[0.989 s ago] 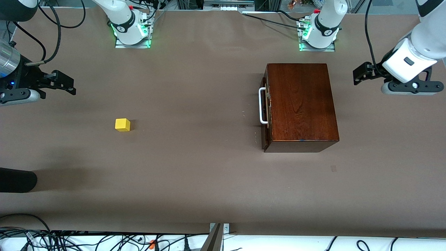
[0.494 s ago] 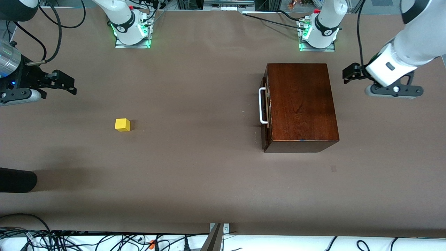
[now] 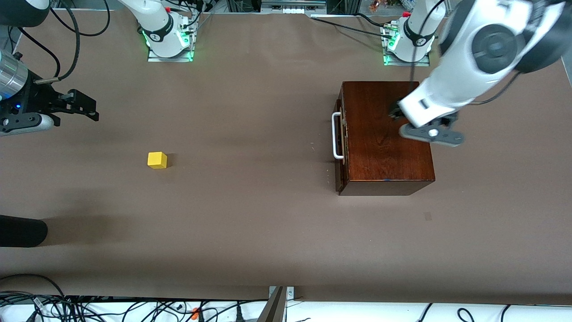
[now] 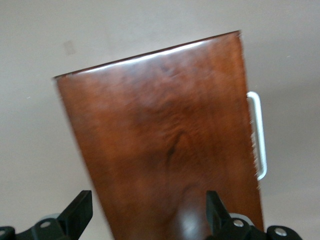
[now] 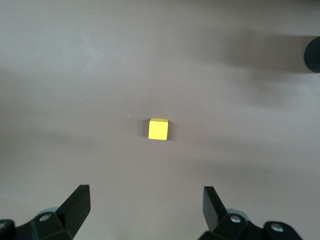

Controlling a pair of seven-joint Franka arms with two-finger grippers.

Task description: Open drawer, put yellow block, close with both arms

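Note:
The dark reddish-brown wooden box (image 3: pixel 386 134) stands toward the left arm's end of the table. Its drawer is shut, with the white U-shaped handle (image 3: pixel 336 135) on the side facing the right arm's end. The box top (image 4: pixel 165 150) and handle (image 4: pixel 259 135) also show in the left wrist view. My left gripper (image 3: pixel 395 112) is open and empty above the box top (image 4: pixel 148 212). The yellow block (image 3: pixel 157 160) sits on the table toward the right arm's end. My right gripper (image 3: pixel 91 109) is open and empty in the air above the table, and the block (image 5: pixel 158 129) shows ahead of its fingers.
The brown table (image 3: pixel 250 223) is bare between block and box. A black rounded object (image 3: pixel 22 230) lies at the table's edge at the right arm's end. Cables (image 3: pixel 89 308) run along the edge nearest the front camera.
My left arm has swung in from the table's end until its gripper hangs over the box top. The right arm, block and box have not moved.

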